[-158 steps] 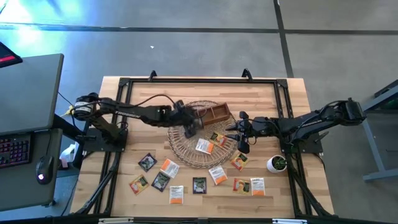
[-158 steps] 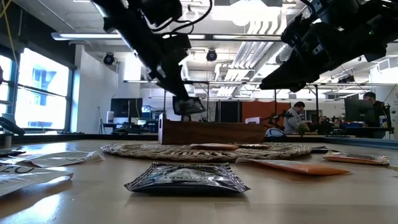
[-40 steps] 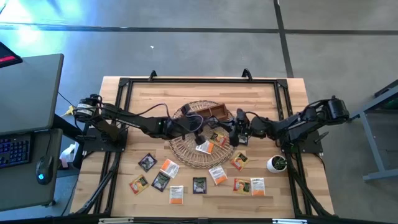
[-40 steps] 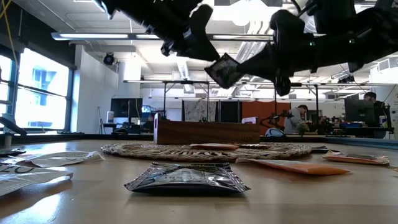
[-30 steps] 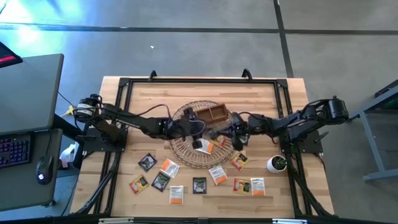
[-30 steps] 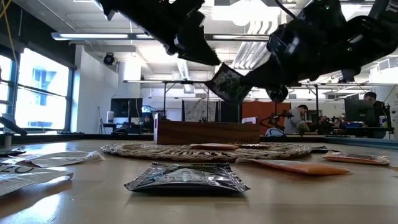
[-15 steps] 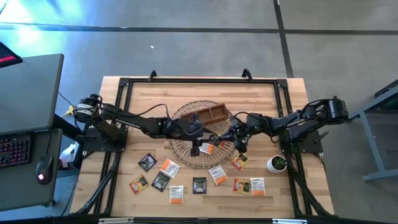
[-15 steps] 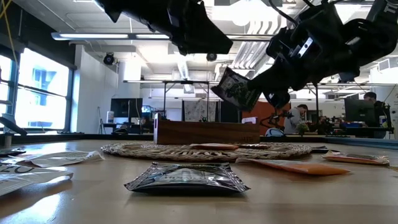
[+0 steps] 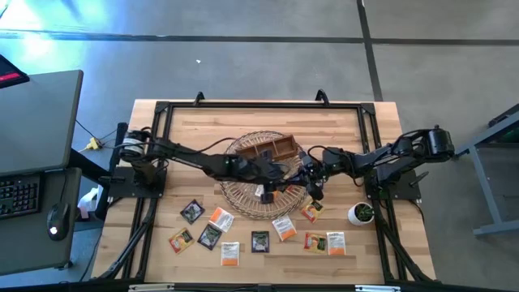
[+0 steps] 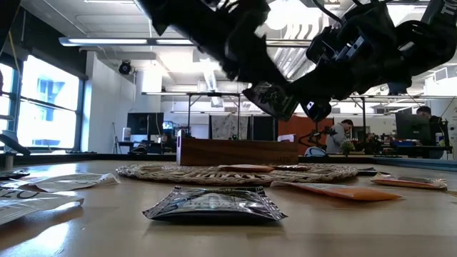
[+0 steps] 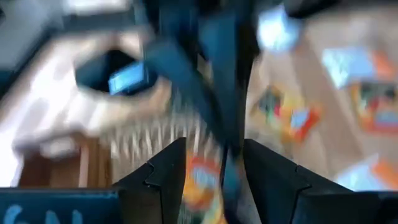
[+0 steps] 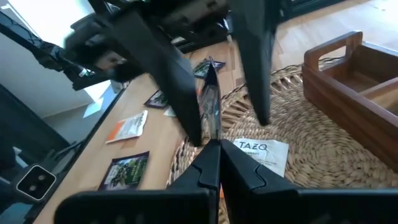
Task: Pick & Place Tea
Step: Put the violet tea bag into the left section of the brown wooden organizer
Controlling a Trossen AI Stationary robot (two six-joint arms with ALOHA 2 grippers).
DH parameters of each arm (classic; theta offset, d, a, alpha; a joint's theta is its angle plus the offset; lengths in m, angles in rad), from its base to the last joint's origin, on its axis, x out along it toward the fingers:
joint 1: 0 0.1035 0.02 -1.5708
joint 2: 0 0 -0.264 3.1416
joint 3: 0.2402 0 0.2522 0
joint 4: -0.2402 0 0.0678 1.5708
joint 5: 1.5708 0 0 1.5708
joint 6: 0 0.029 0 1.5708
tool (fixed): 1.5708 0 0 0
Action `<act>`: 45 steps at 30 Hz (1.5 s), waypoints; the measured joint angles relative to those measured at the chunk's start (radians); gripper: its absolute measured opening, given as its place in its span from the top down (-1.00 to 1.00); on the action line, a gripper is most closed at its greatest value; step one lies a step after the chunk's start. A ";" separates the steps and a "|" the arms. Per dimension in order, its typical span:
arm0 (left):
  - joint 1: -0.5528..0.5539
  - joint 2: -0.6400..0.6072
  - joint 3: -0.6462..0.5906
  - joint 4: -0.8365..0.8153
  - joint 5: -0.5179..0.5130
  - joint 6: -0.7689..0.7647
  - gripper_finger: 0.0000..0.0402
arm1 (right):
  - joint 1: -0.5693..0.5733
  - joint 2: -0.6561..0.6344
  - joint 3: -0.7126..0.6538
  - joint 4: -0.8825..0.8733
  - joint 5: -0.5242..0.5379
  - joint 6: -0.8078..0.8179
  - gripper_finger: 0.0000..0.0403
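I go from the left. My left end effector [image 9: 274, 173] hangs over the wicker basket [image 9: 237, 203] with its fingers [image 12: 179, 93] spread, one on each side of a dark tea sachet [image 12: 209, 98]. The sachet is in the air above the basket, held on edge, not lying on anything. My right end effector [image 12: 212, 151] is pressed together and pinches the lower edge of it.

I judge that the step in hand is passing the sachet from right to left. To do it well, I should bring the left fingers onto the flat faces of the paper, well clear of the right fingertips, and close fully before the right side lets go. The paper is thin and can bend or slip, so a grip on a corner only is risky. In the left wrist view everything is blurred, so I steer by the right wrist view.

Around it, other sachets [image 9: 230, 251] lie spread on the surface in front of the basket. One black sachet [image 10: 214, 203] lies closest to the low camera. A white sachet [image 12: 261, 152] lies inside the basket, just under the meeting point. The wooden tray [image 9: 276, 148] stands at the far side of the basket. A small potted plant [image 9: 361, 213] stands near the right arm. The two arms are very close, so collision between them is my main worry.
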 joint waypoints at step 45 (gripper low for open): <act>-0.012 -0.100 0.050 -0.335 -0.051 -0.277 0.99 | 0.000 -0.015 0.000 -0.003 0.091 -0.066 0.30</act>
